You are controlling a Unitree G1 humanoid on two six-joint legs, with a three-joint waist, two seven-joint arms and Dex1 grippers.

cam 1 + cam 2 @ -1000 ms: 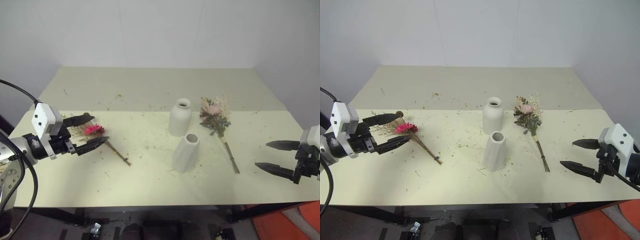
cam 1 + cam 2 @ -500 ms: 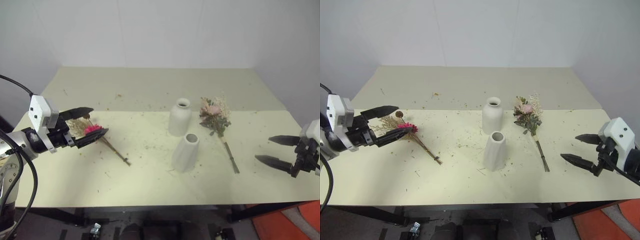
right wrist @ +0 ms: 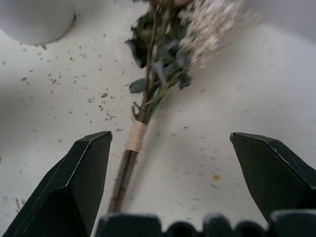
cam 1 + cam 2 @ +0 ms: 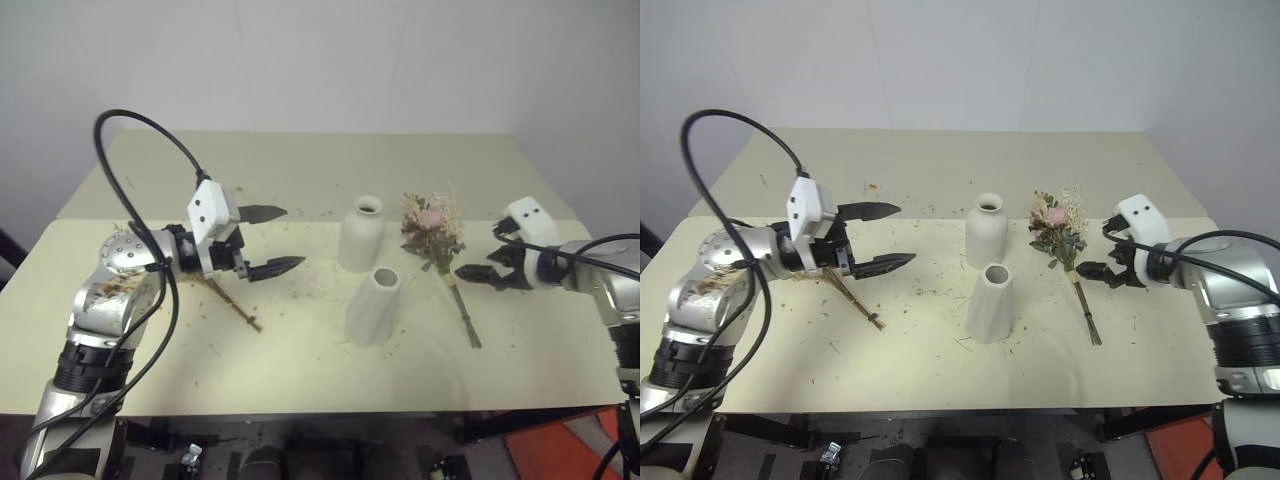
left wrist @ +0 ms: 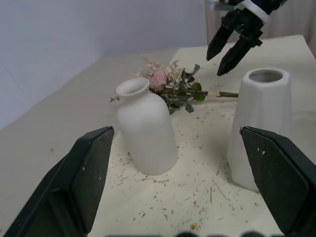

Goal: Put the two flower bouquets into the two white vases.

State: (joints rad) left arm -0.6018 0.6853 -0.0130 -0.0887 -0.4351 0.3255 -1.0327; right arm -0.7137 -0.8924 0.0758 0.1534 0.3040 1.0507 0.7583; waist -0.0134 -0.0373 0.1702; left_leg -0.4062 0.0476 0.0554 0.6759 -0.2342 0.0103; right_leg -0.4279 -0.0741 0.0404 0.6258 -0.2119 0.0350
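Jaws spread wide and empty, the right gripper (image 4: 1106, 256) hangs just above the stems of the pink rose bouquet (image 4: 1058, 228), which lies on the table (image 4: 940, 370) toward its right edge, blooms pointing to the far edge. The bundle looks light, dry and brittle; the tan wrap (image 3: 136, 136) binding the stems appears the firmest place to pinch. The left gripper (image 4: 888, 237), equally open and empty, hovers beyond the magenta bouquet (image 4: 850, 295) lying near the left edge, aimed at the bottle vase (image 4: 984, 230) and cone vase (image 4: 990, 303) mid-table. A second ago both grippers sat out by the table's side edges; each has since swung inward.
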